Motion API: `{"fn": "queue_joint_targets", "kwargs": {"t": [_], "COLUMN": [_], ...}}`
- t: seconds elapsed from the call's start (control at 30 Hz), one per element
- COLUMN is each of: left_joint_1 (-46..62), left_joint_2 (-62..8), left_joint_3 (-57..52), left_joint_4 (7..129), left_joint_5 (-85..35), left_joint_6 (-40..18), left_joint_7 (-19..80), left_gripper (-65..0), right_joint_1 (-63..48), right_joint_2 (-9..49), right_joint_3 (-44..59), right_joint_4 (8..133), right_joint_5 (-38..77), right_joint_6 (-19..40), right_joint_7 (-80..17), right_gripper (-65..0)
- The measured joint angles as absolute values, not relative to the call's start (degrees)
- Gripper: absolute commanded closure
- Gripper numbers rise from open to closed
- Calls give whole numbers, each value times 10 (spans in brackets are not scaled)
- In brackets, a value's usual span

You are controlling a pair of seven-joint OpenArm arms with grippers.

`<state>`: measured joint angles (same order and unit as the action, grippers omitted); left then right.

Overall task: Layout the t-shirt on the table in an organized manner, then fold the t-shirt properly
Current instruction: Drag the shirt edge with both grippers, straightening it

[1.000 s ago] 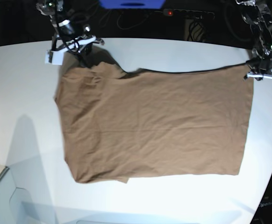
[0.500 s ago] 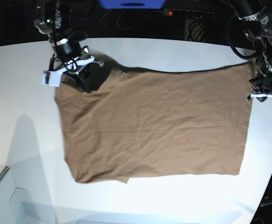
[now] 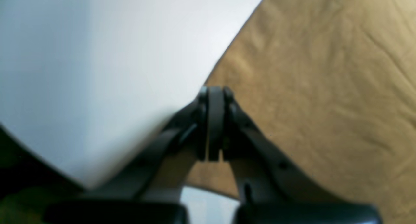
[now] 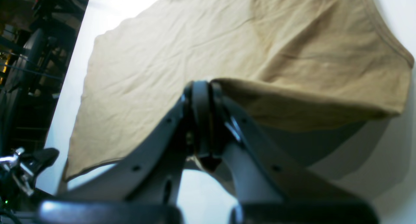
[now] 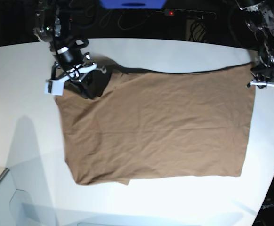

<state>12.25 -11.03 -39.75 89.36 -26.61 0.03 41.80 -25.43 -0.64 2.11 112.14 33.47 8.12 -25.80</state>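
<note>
- Overhead, the t-shirt (image 5: 156, 127) lies spread across the middle of the table (image 5: 28, 108); the right gripper (image 5: 84, 80) sits at its far corner on the picture's left, the left gripper (image 5: 264, 77) at the far corner on the picture's right
- Left wrist view: jaws pressed together at the shirt's edge; whether cloth is pinched, I cannot tell
- Right wrist view: jaws closed on a raised fold of the shirt, shadow beneath it

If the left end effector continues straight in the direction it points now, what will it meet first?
Probably the t-shirt. The left end effector is shut at the shirt's edge and points along it, with the white table just beside; depth is unclear.
</note>
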Motion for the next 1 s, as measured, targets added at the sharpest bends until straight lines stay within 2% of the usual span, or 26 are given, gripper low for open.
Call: {"fn": "queue_joint_targets", "kwargs": {"t": [0.07, 0.2, 0.23, 0.3, 0.47, 0.53, 0.63, 0.77, 0.83, 0.93, 1.0], "left_joint_1": [133, 174, 181, 187, 180, 178, 171, 165, 164, 165, 165], "left_joint_2": [-111, -108, -102, -89, -86, -80, -73, -75, -78, -77, -76], "left_joint_3": [-408, -412, -413, -413, -410, -412, -411, -411, -411, -411, -411], "left_joint_4": [923, 976, 982, 982, 922, 901, 893, 875, 868, 866, 866], "left_joint_5": [-265, -269, -266, -266, -266, -264, -262, -262, -262, -262, -262], "left_joint_6": [1, 0, 1, 0, -7, -40, -61, -61, -63, -62, -63], "left_joint_7": [416, 414, 414, 415, 409, 415, 414, 397, 393, 392, 395], "left_gripper": [-107, -361, -407, -435, -435, -435, -434, -428, -367, -200, -123], "right_joint_1": [-255, -255, -255, -255, -255, -255, -255, -255, -256, -256, -256], "right_joint_2": [-6, -6, -6, -6, -6, -6, -6, -6, -6, -6, -6], "right_joint_3": [21, 21, 21, 21, 21, 21, 20, 20, 20, 20, 20], "right_joint_4": [1121, 1121, 1121, 1121, 1121, 1121, 1121, 1121, 1121, 1121, 1121], "right_joint_5": [335, 335, 335, 335, 335, 335, 335, 335, 335, 335, 335], "right_joint_6": [81, 81, 81, 81, 81, 81, 81, 81, 81, 81, 81], "right_joint_7": [-258, -258, -258, -258, -257, -257, -258, -257, -258, -257, -257], "right_gripper": [0, 0, 0, 0, 0, 0, 0, 0, 0, 0, 0]}}
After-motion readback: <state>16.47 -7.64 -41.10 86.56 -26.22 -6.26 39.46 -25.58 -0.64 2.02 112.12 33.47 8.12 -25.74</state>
